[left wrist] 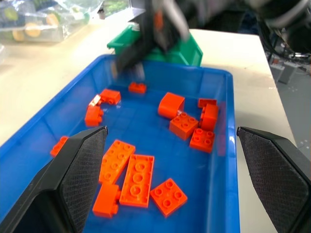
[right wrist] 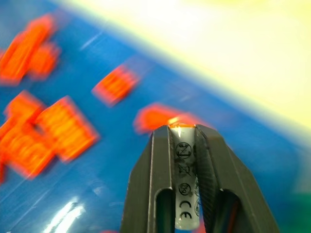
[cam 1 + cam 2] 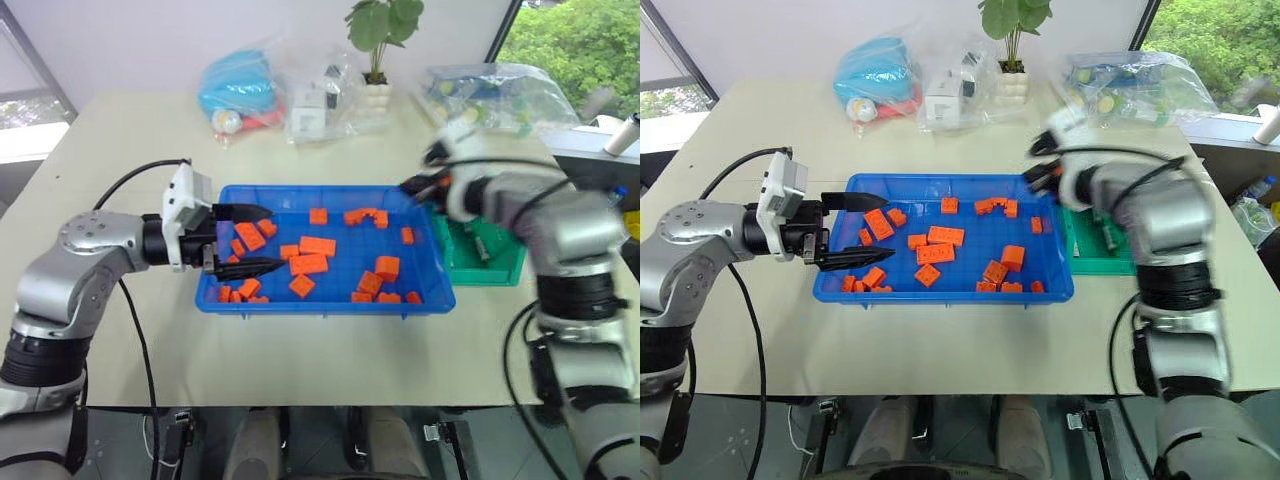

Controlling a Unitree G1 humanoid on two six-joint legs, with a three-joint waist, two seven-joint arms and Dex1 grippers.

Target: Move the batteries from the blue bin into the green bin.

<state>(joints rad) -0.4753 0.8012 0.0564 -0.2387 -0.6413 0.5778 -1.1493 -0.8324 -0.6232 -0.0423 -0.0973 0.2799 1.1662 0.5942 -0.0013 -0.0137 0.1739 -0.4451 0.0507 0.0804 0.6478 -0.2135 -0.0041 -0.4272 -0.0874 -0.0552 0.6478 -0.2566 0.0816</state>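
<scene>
A slim, glossy battery (image 2: 183,187), printed with small marks, was held clamped between the right gripper (image 2: 184,145) fingers above the blue bin (image 3: 325,298), near its green-bin end. It was judged mid-transfer, not yet dropped. The green bin (image 3: 505,265) already held small grey cylinders. Only studded orange bricks (image 3: 312,263) were made out in the smooth blue tray. The left gripper (image 3: 262,239) was spread wide, empty.

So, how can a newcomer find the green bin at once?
Find the blue bin full of orange bricks on the table's middle. The green bin sits against its right end, under the right arm. It is smaller, teal-green, and holds no bricks.
</scene>
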